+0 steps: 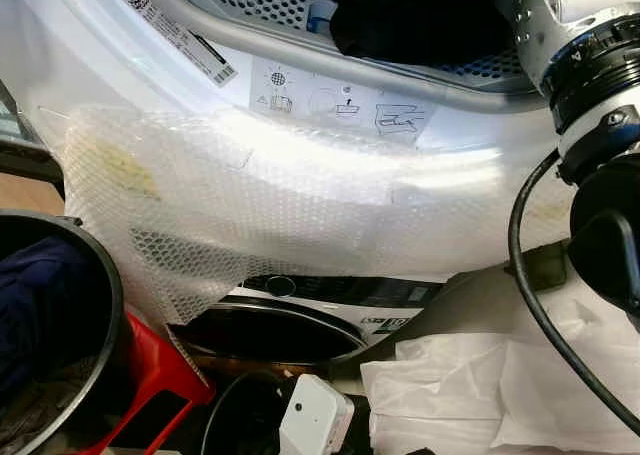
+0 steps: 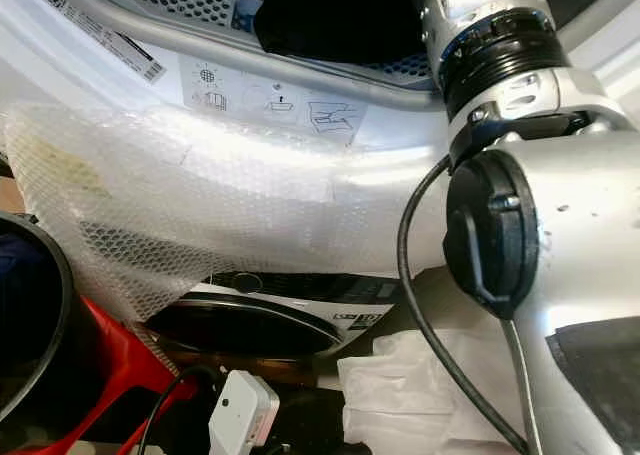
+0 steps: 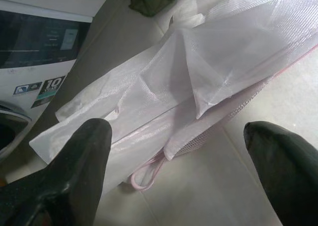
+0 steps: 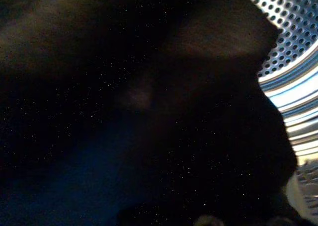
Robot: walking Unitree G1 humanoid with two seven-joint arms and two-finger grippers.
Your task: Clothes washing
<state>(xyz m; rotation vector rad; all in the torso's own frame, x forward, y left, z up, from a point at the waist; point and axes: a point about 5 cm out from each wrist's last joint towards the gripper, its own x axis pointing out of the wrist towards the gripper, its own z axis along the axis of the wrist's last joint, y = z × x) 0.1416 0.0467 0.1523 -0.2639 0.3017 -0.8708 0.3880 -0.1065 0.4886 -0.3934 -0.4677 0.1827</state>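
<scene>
The right arm (image 2: 480, 45) is reached into the drum (image 1: 250, 0), against dark clothes (image 4: 149, 112); its jaws cannot be told. The left gripper (image 3: 179, 171) is held wide open and empty above a white mesh bag (image 3: 198, 77).

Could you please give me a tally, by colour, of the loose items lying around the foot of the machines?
White: 1 – mesh laundry bag
Red: 1 – red plastic piece
Dark: 2 – round basket, dark green mesh item
Total: 4
</scene>
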